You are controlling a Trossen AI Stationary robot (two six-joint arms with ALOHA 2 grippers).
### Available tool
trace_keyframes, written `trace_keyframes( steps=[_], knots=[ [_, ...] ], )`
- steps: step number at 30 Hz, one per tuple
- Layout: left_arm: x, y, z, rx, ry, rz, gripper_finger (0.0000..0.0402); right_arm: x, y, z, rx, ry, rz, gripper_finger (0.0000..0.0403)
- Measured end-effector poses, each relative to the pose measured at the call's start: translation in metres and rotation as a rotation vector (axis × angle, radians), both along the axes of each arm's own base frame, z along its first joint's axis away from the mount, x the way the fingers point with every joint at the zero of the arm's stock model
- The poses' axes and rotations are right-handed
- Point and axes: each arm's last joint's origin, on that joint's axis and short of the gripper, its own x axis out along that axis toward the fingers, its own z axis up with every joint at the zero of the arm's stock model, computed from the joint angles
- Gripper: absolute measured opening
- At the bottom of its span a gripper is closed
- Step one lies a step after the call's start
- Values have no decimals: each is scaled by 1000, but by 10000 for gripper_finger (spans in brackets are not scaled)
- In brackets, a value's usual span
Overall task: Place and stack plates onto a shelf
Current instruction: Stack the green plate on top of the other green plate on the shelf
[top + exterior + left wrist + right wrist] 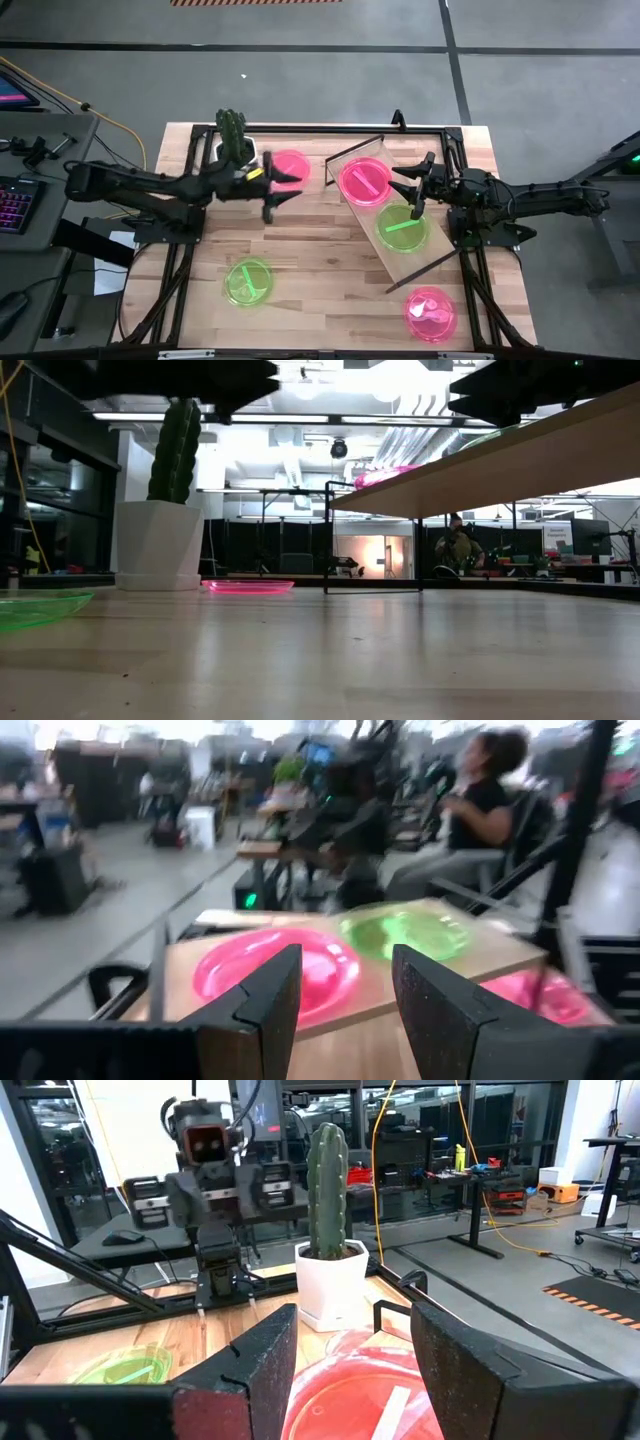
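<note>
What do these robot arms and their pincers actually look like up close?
Both are dark, slim, jointed arms. The left gripper carries a yellow marking near its wrist. Each ends in two flat black fingers with a speckled, grainy surface; the right gripper matches it.

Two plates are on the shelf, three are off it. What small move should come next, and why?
Probably lower the left gripper onto the green plate at the lower left of the table. Its fingers are open and empty, and that plate still lies on the tabletop, while the right gripper hovers open over the shelf.
</note>
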Motion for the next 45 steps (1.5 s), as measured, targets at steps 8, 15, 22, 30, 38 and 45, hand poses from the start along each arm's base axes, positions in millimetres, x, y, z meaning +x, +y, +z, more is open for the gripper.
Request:
trace_keyframes(
  steps=[8, 15, 22, 30, 38, 45],
  knots=[
    [-28, -15, -18, 16, -83, -58, 149, 0, 0, 2, 8, -19, 0, 185],
    [-30, -17, -18, 15, -81, -69, 149, 0, 0, 2, 29, -26, 1, 185],
    [-29, -21, -26, 11, 6, -98, 147, 0, 0, 1, 33, -22, 1, 185],
    [-35, -41, -63, -304, 471, -339, 147, 0, 0, -3, 51, 13, 1, 185],
    [-39, -73, -91, -339, 729, -452, 147, 5, 0, -6, 68, 35, 0, 185],
    [-32, -92, -119, -245, 841, -520, 147, 12, 0, -13, 87, 75, -1, 185]
  ],
)
